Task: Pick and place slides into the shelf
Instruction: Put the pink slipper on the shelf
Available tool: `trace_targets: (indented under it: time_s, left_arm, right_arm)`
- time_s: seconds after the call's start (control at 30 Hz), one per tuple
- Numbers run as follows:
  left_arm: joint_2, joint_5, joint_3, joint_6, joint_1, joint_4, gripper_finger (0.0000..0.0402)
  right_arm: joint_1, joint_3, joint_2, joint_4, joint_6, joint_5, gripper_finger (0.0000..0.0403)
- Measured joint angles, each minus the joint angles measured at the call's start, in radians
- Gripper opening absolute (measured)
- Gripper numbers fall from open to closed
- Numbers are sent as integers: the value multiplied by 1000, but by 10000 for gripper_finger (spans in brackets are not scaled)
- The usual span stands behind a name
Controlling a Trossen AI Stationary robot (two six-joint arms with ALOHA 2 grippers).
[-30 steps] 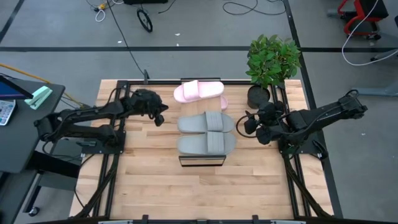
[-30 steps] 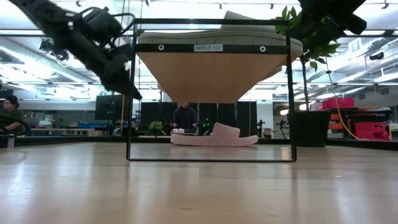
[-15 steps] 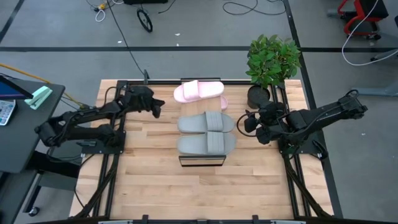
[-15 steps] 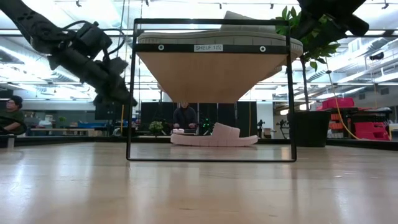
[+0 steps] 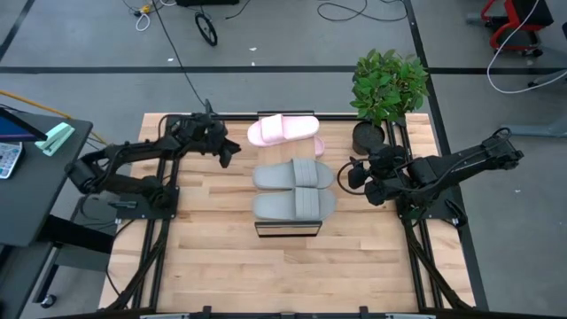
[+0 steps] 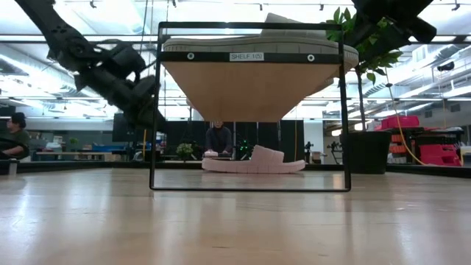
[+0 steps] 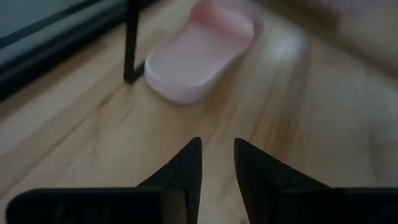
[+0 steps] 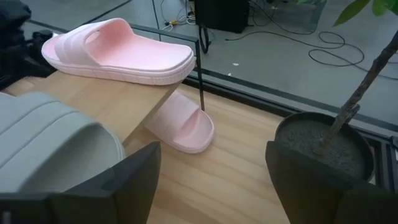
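A: Slides, then — three sit on the shelf [image 5: 288,229]: two grey slides [image 5: 294,189] side by side, one pink slide [image 5: 283,129] at the far end. The last pink slide [image 8: 181,129] lies on the table, tucked partly under that far end of the shelf.

B: And the left gripper [image 5: 227,152] is the one lined up for it. In the left wrist view that slide [image 7: 199,57] lies straight ahead of the fingertips [image 7: 191,163], a little way off, not touching.

A: How are its fingers set?

B: Parted by a narrow gap, nothing between them.

A: Long axis?

B: It looks angled across the gripper's line rather than pointing at it, though that view is soft. The shelf's dark leg [image 7: 132,42] stands just beside the slide's near end, so the approach likely has to clear that.

A: The right gripper [image 5: 353,174]?

B: Spread wide and empty, beside the grey pair. The slide is ahead of it too, but the left looks nearer.
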Motion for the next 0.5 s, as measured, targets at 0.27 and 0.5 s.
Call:
trace_targets:
  time_s: [0.27,0.5]
  left_arm:
    - [99,0,0,237,-69,48,78]
    - [100,0,0,364,-146,129,51]
  right_arm:
    - [0,0,0,0,-7,0,295]
    - [0,0,0,0,-8,-2,294]
